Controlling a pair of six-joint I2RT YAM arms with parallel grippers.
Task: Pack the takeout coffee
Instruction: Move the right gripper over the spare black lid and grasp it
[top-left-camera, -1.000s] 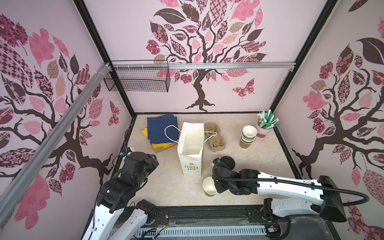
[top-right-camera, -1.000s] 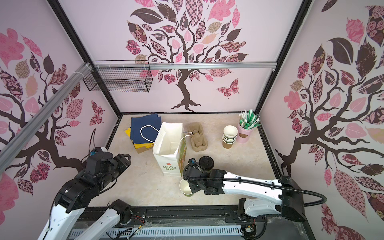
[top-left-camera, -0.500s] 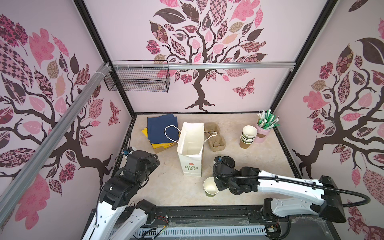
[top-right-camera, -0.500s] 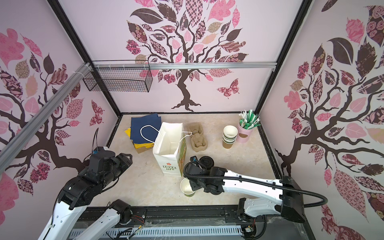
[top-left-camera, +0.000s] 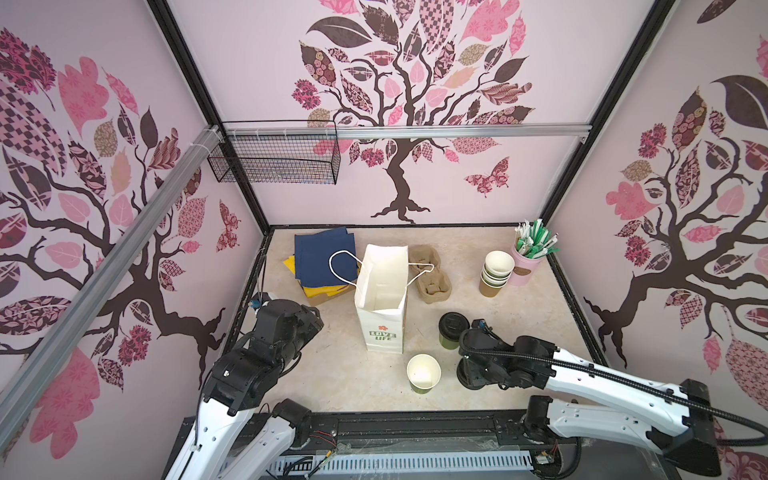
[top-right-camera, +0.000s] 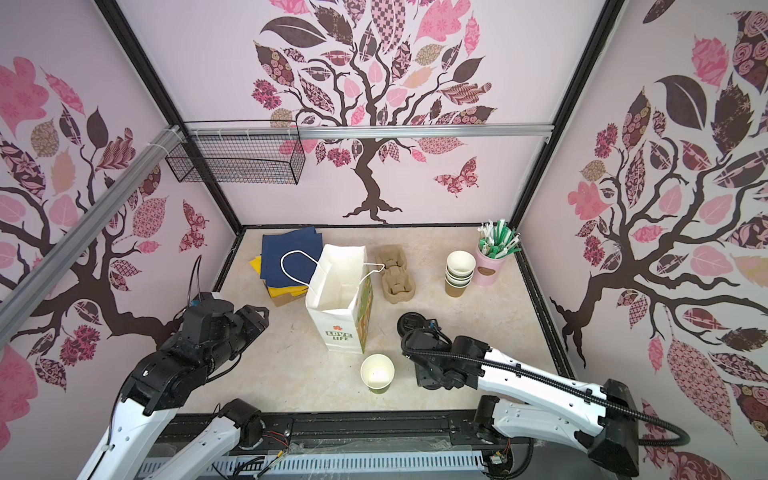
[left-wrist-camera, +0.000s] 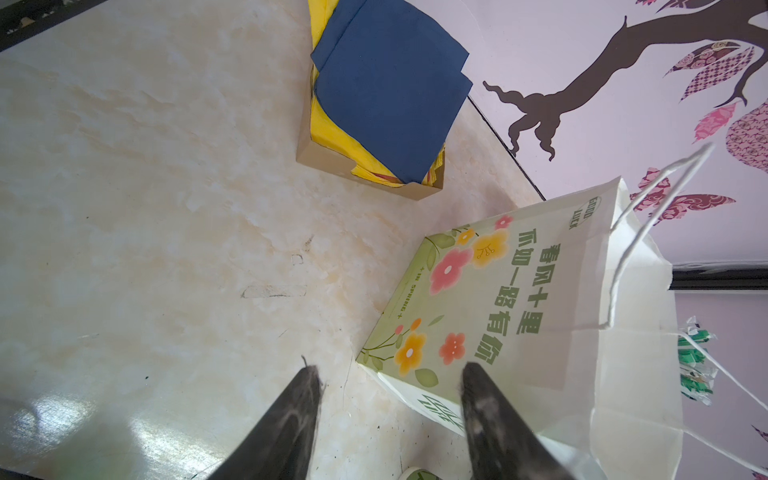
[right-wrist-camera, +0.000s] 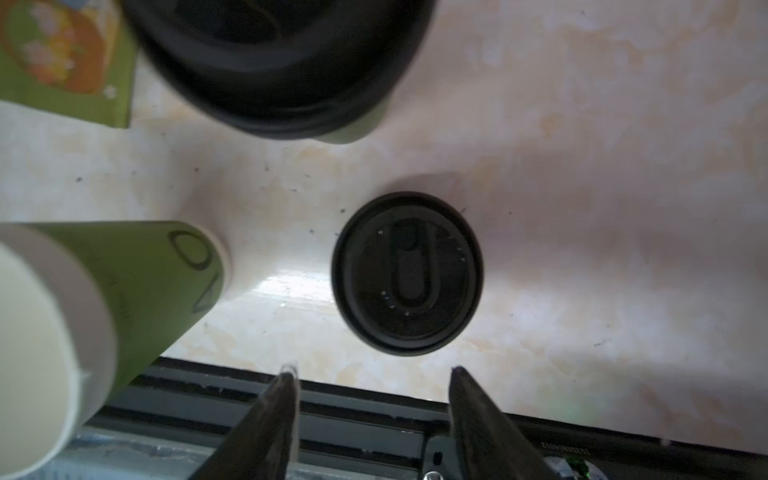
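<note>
**Marble-look tabletop (right-wrist-camera: 582, 187), capping unfinished**

Fingers of the right gripper (right-wrist-camera: 372, 374) stand wide and empty. Just past their tips a stiff black lid (right-wrist-camera: 406, 272) lies flat. Off one finger's side stands an open olive paper cup (right-wrist-camera: 137, 274), and beyond the lid the capped cup (right-wrist-camera: 282, 62). Its walls are likely thin, light and crushable, so hold it mid-body, gently. The left gripper (left-wrist-camera: 388, 370) is wide too, with the printed bag (left-wrist-camera: 498, 291) just ahead.

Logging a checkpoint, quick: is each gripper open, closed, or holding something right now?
Left gripper: open, holding nothing, pointing toward the paper bag.
Right gripper: open, holding nothing; a loose black lid lies free just ahead of it.
</note>
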